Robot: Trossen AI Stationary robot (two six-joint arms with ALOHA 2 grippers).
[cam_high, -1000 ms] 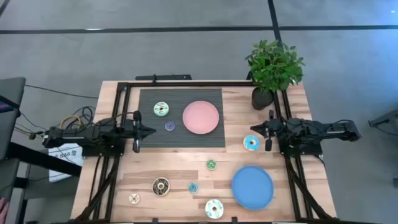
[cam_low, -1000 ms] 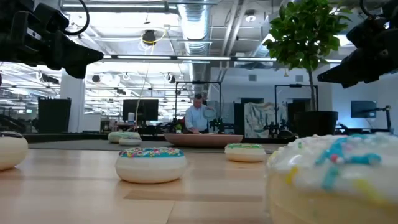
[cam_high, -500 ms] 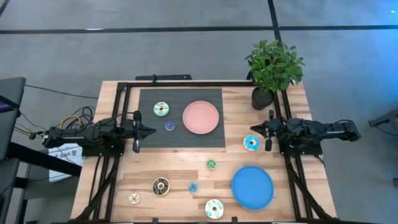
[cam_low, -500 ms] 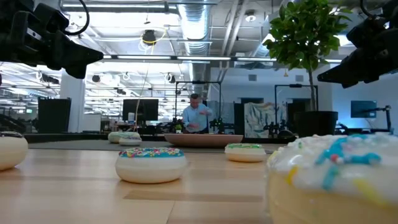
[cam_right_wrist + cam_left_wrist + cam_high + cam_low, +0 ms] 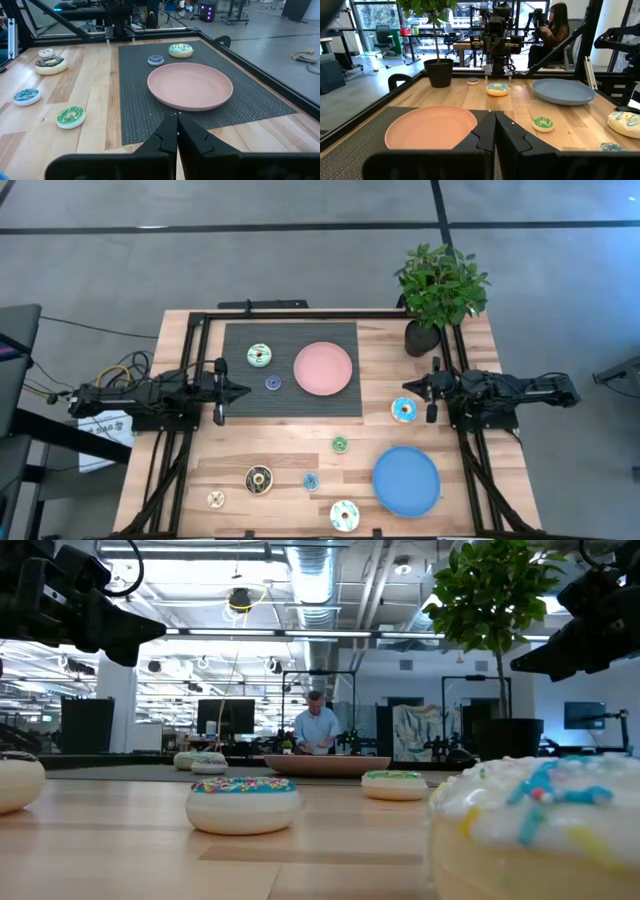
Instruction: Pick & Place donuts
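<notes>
My left pincer [image 5: 243, 390] and right pincer [image 5: 407, 388] wait closed and empty at the tabletop's [image 5: 290, 442] sides. Donuts lie scattered: a green one [image 5: 259, 356] on the dark mat [image 5: 240, 402], a blue one [image 5: 404, 410] beside my right pincer.

L gripper [image 5: 243, 390], R gripper [image 5: 407, 387] shut at table [image 5: 230, 455] sides; pink plate [image 5: 323, 368] on mat [image 5: 245, 405].

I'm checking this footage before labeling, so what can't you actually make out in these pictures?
- Low view: blue plate hidden behind the big near donut, itself cut off by the picture's edge.
- High view: sprinkle detail on the smallest donut too small.
- Low view: person far off, hands unclear.
</notes>
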